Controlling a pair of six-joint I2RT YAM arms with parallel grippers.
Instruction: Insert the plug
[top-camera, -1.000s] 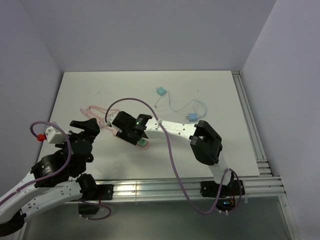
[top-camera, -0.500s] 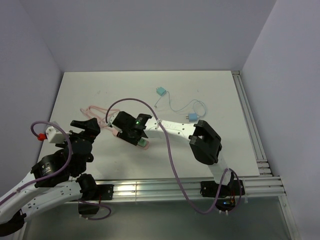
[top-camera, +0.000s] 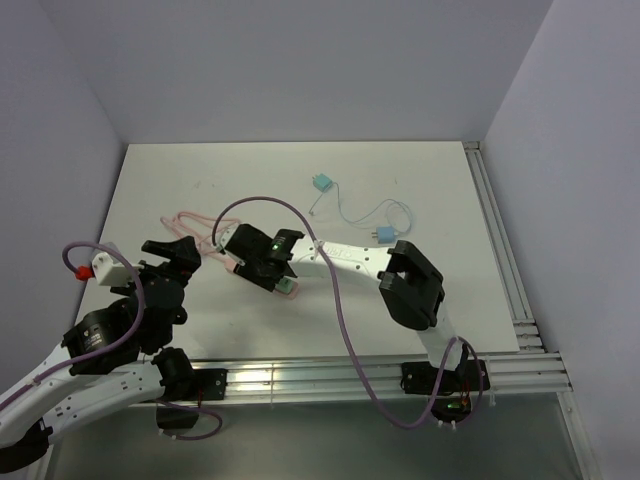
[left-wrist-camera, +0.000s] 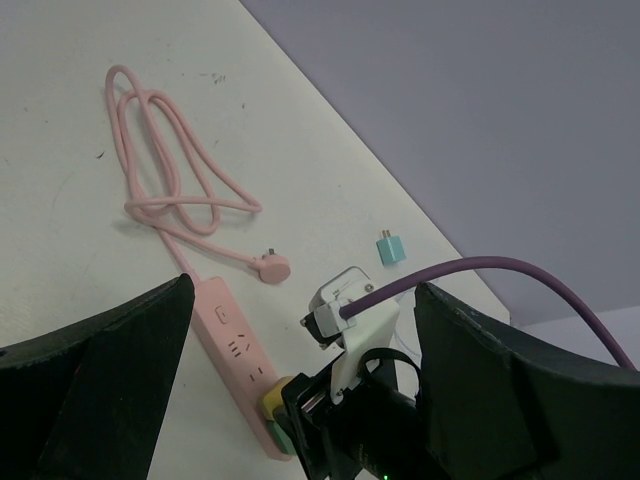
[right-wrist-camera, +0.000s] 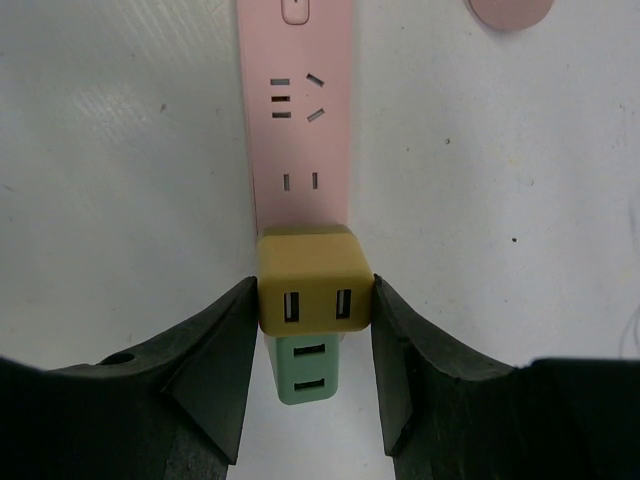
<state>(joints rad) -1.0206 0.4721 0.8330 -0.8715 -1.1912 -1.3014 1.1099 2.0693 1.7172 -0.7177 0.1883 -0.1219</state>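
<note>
While R tool (right-wrist-camera: 313, 305) clamps yellow plug (right-wrist-camera: 313, 268) on pink strip (right-wrist-camera: 298, 110), L tool (left-wrist-camera: 300, 360) gapes wide.

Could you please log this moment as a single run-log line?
right claw: shut on yellow plug | plug: on pink power strip, beside green adapter | left claw: open, empty

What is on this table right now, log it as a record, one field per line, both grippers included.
power strip: pink, flat on the table, two socket groups free
yellow plug: on the strip's end, beside the green plug; seating depth unclear
right gripper: closed against both sides of the yellow plug
left gripper: open, holding nothing, apart from the strip
pink cord: looped on the table
teal charger: farther back, untouched
</note>
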